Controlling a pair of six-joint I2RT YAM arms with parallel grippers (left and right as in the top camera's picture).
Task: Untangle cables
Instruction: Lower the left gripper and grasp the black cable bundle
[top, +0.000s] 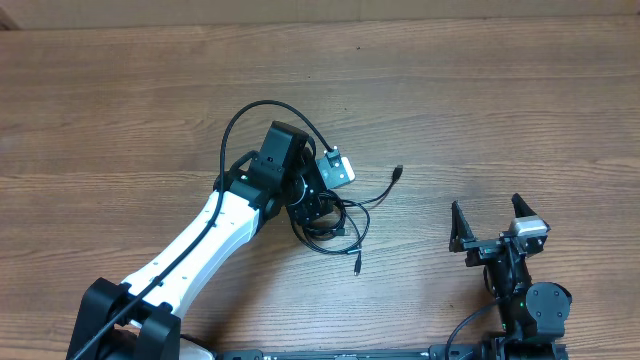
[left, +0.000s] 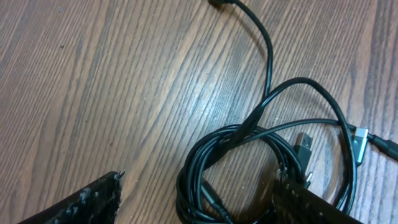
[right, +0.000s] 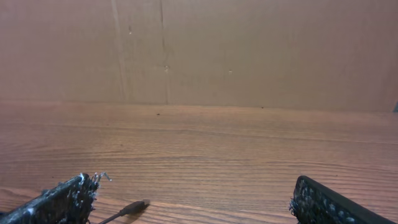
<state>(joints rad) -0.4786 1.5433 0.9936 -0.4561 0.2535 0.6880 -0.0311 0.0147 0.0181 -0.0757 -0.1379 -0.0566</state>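
Left gripper (left: 200, 185) hangs wide open over the wooden table (top: 120, 100), its jaws straddling the black cable tangle (top: 338, 222) near the table's middle, not closed on it. Right gripper (top: 487, 210) sits well to the right, also spread open and empty. One loose plug (top: 398, 171) trails far-right of the tangle, a second plug (top: 356, 268) on its near side.

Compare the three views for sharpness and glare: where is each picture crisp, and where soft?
Overhead: even light, table and cable tangle crisp, no hard shadows. Left wrist: pale sheen across the wood, cables sharp, left fingers blurred at the bottom edge. Right wrist: right fingers blurred close up, back wall dim and flat.
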